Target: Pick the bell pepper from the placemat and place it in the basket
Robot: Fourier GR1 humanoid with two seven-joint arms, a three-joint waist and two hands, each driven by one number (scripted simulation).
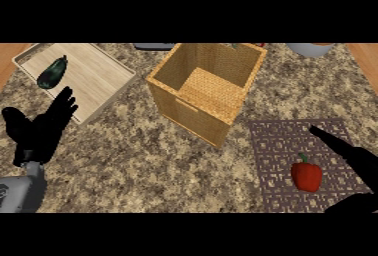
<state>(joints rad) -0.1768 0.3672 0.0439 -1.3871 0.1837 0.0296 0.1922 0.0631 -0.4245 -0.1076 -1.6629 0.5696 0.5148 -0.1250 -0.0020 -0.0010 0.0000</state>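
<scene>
Right robot hand [353,156] comes in from lower right corner, fingers straight & spread wide, one long finger pointing up-left over the placemat [284,145]; thumb shows as a dark shape at the bottom edge. It holds nothing. Bell pepper [306,175] lies just left of that hand, between finger and thumb, w/ a gap to each as far as I can tell. Pepper is red w/ a short green stem pointing up, resting on the lower right part of the placemat, a dark purple woven mat on the right side of the counter [140,150].

Left robot hand [40,129] is at the left edge, open, fingers up & relaxed, resting, nothing in it; grey forearm below it in the lower left corner.

Basket [207,85] stands up-left of the placemat, near the counter's middle: a square wicker box, open top, tilted corner-on to the view, nothing seen inside. It's well apart from the pepper.

Far left, a light wooden tray [88,75] w/ a dark green, long vegetable [52,72] on it, just above the left hand's fingertips. At the top edge: a dark flat thing [155,46] & a grey-white bowl [314,48], both cut off.
</scene>
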